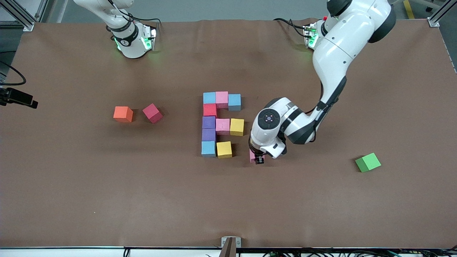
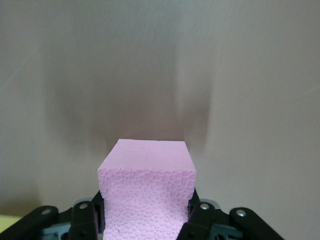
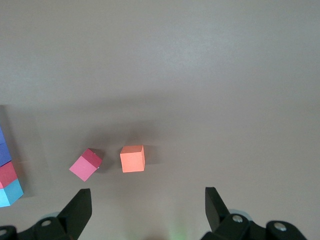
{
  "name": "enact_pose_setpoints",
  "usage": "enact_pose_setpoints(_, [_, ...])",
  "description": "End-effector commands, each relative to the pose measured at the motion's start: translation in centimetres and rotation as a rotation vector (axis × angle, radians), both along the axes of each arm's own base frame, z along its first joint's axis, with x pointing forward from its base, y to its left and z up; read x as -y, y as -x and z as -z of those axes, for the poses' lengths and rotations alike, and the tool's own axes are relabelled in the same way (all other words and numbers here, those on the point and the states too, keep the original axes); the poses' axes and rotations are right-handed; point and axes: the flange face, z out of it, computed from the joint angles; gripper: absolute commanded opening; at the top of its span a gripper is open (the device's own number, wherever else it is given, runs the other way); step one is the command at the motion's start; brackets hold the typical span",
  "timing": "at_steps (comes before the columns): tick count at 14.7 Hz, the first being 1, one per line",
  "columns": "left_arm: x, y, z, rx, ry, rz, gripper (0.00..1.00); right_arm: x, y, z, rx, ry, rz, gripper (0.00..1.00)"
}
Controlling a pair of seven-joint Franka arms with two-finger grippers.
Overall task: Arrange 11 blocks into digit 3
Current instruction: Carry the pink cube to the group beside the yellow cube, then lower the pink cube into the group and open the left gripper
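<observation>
Ten blocks lie joined in a figure (image 1: 221, 123) mid-table: a light blue (image 1: 209, 97), pink (image 1: 221, 99), light blue (image 1: 234, 101) bar, a column of red (image 1: 210, 109), two purple (image 1: 209, 127) and light blue (image 1: 208, 148), a pink (image 1: 222, 126) and yellow (image 1: 236, 127) bar, and one yellow (image 1: 224, 149). My left gripper (image 1: 257, 159) is shut on a pink block (image 2: 146, 185), low over the table beside that yellow block, toward the left arm's end. My right gripper (image 3: 147, 192) is open and empty, high over the table; its fingers show at the left edge of the front view.
An orange cube (image 1: 123, 114) and a crimson cube (image 1: 152, 113) lie toward the right arm's end; both show in the right wrist view, orange (image 3: 132, 158) and crimson (image 3: 86, 164). A green cube (image 1: 368, 162) lies toward the left arm's end.
</observation>
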Motion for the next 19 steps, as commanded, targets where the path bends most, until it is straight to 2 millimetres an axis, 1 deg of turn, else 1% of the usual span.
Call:
enact_pose_setpoints(1, [3.1, 1.1, 2.6, -0.027, 0.016, -0.020, 0.29, 0.2, 0.4, -0.6, 0.007, 0.000, 0.007, 1.00])
enact_pose_setpoints(3, [4.2, 1.8, 3.3, -0.028, 0.012, -0.035, 0.29, 0.1, 0.7, -0.1, -0.029, -0.005, 0.004, 1.00])
enact_pose_setpoints(4, [4.6, 2.0, 3.6, -0.030, 0.014, -0.043, 0.29, 0.1, 0.8, 0.0, -0.031, -0.007, 0.007, 1.00])
enact_pose_setpoints(5, [4.9, 1.9, 3.5, -0.026, 0.020, -0.046, 0.29, 0.0, 0.6, 0.1, -0.024, -0.004, 0.003, 1.00])
enact_pose_setpoints(6, [5.7, 2.4, 3.8, -0.028, 0.020, -0.037, 0.29, -0.1, 0.4, 0.3, -0.015, -0.003, 0.000, 1.00])
enact_pose_setpoints(8, [6.3, 2.2, 3.8, -0.022, 0.031, -0.045, 0.29, -0.8, 0.8, 0.5, 0.004, -0.003, -0.013, 1.00])
enact_pose_setpoints(9, [6.7, 2.2, 3.6, -0.016, 0.037, -0.044, 0.29, -1.5, 0.8, 0.6, 0.008, -0.002, -0.025, 1.00])
enact_pose_setpoints(11, [7.1, 2.3, 3.6, -0.011, 0.043, -0.040, 0.29, -2.5, 1.2, 0.0, 0.028, 0.001, -0.043, 1.00])
enact_pose_setpoints(13, [7.9, 2.5, 3.1, 0.003, 0.058, -0.031, 0.29, -3.1, 1.6, -0.9, 0.050, 0.020, -0.057, 1.00])
enact_pose_setpoints(15, [8.4, 2.9, 3.3, 0.004, 0.062, -0.022, 0.29, -3.5, 1.8, -1.1, 0.053, 0.025, -0.064, 1.00])
enact_pose_setpoints(17, [8.8, 3.3, 3.5, 0.002, 0.063, -0.016, 0.29, -3.6, 2.7, -0.9, 0.067, 0.023, -0.067, 1.00])
enact_pose_setpoints(19, [8.9, 3.2, 3.3, 0.014, 0.075, -0.014, 0.29, -3.9, 3.8, -0.6, 0.092, 0.020, -0.074, 1.00])
